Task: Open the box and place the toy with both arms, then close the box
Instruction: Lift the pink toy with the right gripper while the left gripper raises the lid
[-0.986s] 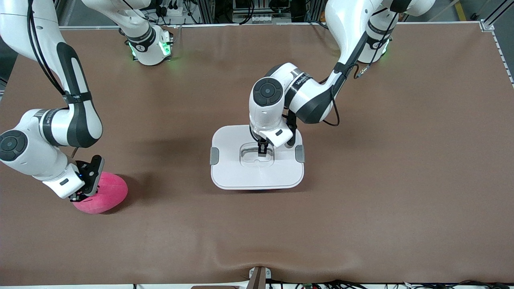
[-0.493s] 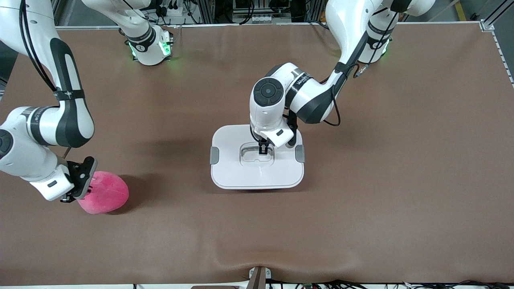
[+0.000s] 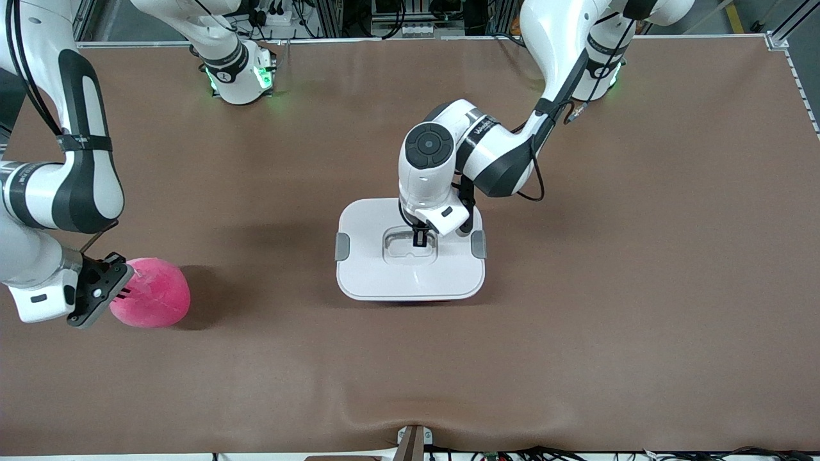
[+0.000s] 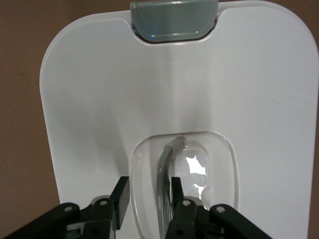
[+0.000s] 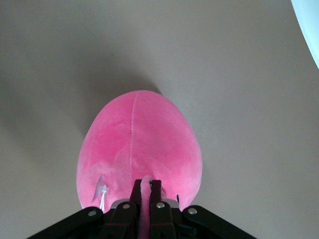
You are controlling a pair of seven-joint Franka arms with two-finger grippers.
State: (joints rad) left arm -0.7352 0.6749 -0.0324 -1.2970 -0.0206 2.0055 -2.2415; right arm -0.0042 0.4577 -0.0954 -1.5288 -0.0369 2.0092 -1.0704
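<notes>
The box (image 3: 410,272) stands mid-table with its white lid (image 4: 99,99) on and its grey side clips (image 3: 342,247) down. My left gripper (image 3: 419,239) is down in the lid's recessed centre handle (image 4: 163,174). Its fingers (image 4: 120,198) are apart, one on each side of the handle bar, and they hold nothing; the gripper also shows in the left wrist view (image 4: 148,196). My right gripper (image 3: 123,291) is shut on a pinch of the pink toy (image 3: 152,301) and holds it low over the table at the right arm's end. The pinched plush fold shows in the right wrist view (image 5: 146,186). The toy's (image 5: 139,144) face is hidden.
A brown mat (image 3: 608,288) covers the table. The two arm bases (image 3: 240,77) stand along the edge farthest from the front camera. A small bracket (image 3: 412,442) sits at the nearest edge, by a ripple in the mat.
My right arm has drawn back toward its end of the table and risen, taking the toy with it; the toy has turned. My left gripper has stayed in the lid handle.
</notes>
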